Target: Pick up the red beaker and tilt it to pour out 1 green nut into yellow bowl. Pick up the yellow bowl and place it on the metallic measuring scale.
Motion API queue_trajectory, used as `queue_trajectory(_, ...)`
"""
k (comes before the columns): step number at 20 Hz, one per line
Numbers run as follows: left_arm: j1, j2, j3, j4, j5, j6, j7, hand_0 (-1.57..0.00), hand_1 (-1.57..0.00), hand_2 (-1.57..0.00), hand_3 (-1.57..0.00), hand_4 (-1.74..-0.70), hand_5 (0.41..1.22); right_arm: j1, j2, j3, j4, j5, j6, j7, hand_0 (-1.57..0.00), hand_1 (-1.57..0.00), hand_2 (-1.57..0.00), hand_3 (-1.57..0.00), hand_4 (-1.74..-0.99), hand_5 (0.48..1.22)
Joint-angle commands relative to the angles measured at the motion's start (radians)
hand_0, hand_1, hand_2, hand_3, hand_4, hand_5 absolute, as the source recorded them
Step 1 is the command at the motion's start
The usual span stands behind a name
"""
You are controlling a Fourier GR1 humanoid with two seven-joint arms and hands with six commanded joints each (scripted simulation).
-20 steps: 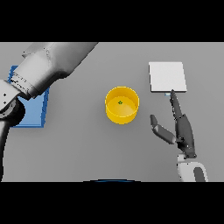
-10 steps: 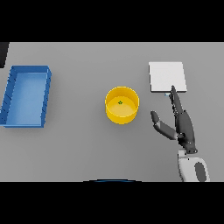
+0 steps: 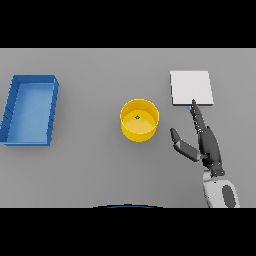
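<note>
Shifted slightly nearer the bowl [image 3: 139, 120]: right hand [image 3: 204, 144], fingers straight and spread, holding nothing, tips touching the scale [image 3: 191, 87]. Nut [image 3: 137, 117] inside bowl.

Nut [image 3: 138, 117] in bowl [image 3: 139, 120] — tray [image 3: 30, 110] left, scale [image 3: 191, 88] right.

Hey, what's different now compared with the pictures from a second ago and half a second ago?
The left arm, which lay over the blue tray a second ago, has withdrawn out of view, uncovering the tray. The right hand has edged slightly toward the yellow bowl, fingers straight and holding nothing. The bowl with the green nut inside, the tray and the measuring scale stayed put.
</note>
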Motion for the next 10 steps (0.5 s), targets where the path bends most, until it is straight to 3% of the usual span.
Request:
queue_trajectory(1, 0.048, 0.008, 0.007, -0.056, 0.033, 0.019, 0.04, -1.57, -1.57, -1.57, -1.46, -1.74, 1.221, -0.011, -0.013, -0.008, 0.005, 0.002, 0.0, 0.008, 0.0, 0.0, 0.0, 0.0, -1.188, 0.696)
queue_trajectory(7, 0.378, 0.086, 0.009, -0.487, 0.194, 0.199, 0.199, -1.57, -1.57, -1.57, -1.38, -1.74, 1.221, 0.007, -0.017, 0.003, -0.017, 0.014, 0.001, -0.001, 0.0, 0.0, 0.0, 0.0, -1.207, 0.708)
queue_trajectory(10, 0.486, 0.1, -0.008, -0.606, 0.239, 0.276, 0.234, -1.57, -1.57, -1.57, -1.4, -1.74, 1.221, 0.004, -0.013, 0.007, -0.009, 0.027, -0.009, 0.002, 0.0, 0.0, 0.0, 0.0, -1.201, 0.696)
